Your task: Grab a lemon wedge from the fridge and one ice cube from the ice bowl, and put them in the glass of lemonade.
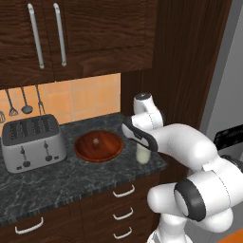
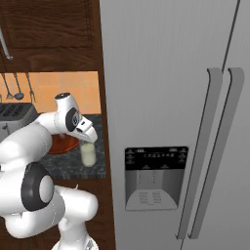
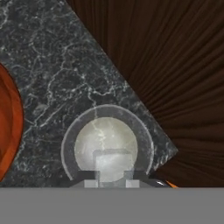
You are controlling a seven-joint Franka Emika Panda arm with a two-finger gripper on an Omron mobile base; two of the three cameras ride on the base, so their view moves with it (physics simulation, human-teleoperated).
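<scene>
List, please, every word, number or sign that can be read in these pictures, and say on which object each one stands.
None can be read.
Fridge dispenser panel: a row of small white marks, too small and blurred to read.
Toaster: small marks by the knobs, too small to read.
Glass of lemonade: no label visible.

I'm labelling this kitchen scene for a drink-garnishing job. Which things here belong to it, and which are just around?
Part of the job:
glass of lemonade
ice cube, held in the shut gripper above the glass
ice bowl
fridge, doors closed

Just around:
toaster
hanging utensils
upper cabinets
drawers
</scene>
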